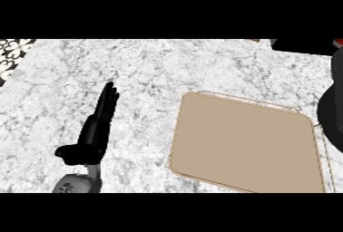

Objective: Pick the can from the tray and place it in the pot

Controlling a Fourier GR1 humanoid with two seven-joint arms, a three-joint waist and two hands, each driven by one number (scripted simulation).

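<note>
resting at the left, the left hand (94,131) is open, fingers straight, pointing up. marks on its grey wrist (75,183) are too small to read. the tan tray (248,145) lies on the white speckled stone counter (147,68). i cannot tell where the can is. a dark shape (333,108) at the right edge may be the right hand; i cannot tell.

Left hand (94,131) is at the lower left over the white marble counter (167,68), fingers straight and pointing up-frame, holding nothing. Its grey wrist (75,185) sits at the bottom edge. The tan tray (244,145) is to its right, well apart, thin raised rim, turned slightly askew. A dark rounded shape (333,113) is just beyond the tray's right side, cut off by the frame; can't tell what it is.
</note>
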